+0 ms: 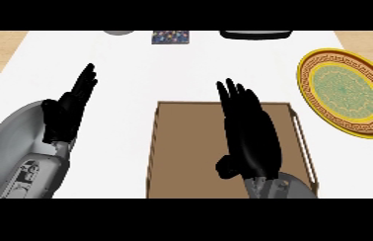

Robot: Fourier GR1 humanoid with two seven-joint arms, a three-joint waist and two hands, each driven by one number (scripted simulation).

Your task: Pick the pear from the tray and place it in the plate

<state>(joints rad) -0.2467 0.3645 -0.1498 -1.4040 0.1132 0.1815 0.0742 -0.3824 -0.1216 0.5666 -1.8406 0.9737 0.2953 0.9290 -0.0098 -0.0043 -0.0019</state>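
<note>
A brown wooden tray (186,146) lies on the white counter at lower centre. My right hand (247,131) hovers over its right half, fingers straight and pointing away from me, open. No pear shows in the tray; the hand may hide it. The plate (339,89), yellow-rimmed with a green patterned centre, sits at the right edge, beyond the tray's far right corner. At the left, well off the tray, my left hand (69,106) rests open with fingers up.
Along the counter's far edge are a grey round object (119,32), a small dark patterned item (172,37) and a black-rimmed object (254,34). Wooden surface (11,42) shows past the counter's left side.
</note>
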